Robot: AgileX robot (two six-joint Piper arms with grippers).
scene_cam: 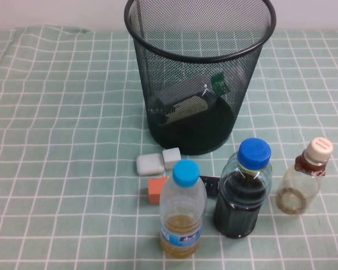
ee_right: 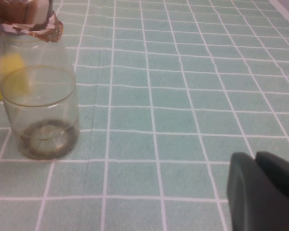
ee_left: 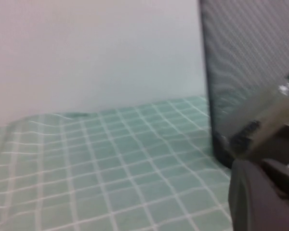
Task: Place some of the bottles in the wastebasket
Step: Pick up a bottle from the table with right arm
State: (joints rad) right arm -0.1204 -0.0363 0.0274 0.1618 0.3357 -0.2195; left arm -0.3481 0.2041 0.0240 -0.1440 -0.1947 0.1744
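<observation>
The black wire-mesh wastebasket (scene_cam: 198, 67) stands at the far middle of the table. A clear bottle (scene_cam: 186, 104) with a green cap lies inside it and shows through the mesh in the left wrist view (ee_left: 262, 120). Three bottles stand in front: a blue-capped one with amber liquid (scene_cam: 183, 216), a blue-capped one with dark liquid (scene_cam: 242, 197), and a squat one with a beige cap (scene_cam: 303, 180). My left gripper (ee_left: 262, 166) is shut and empty, low at the left of the table. My right gripper (ee_right: 255, 161) is shut and empty, near the squat bottle (ee_right: 38, 96).
Two small white blocks (scene_cam: 150, 163) (scene_cam: 172, 157), an orange block (scene_cam: 156, 189) and a small black object (scene_cam: 209, 184) lie between the wastebasket and the bottles. A green checked cloth (scene_cam: 62, 112) covers the table. A pale wall lies behind.
</observation>
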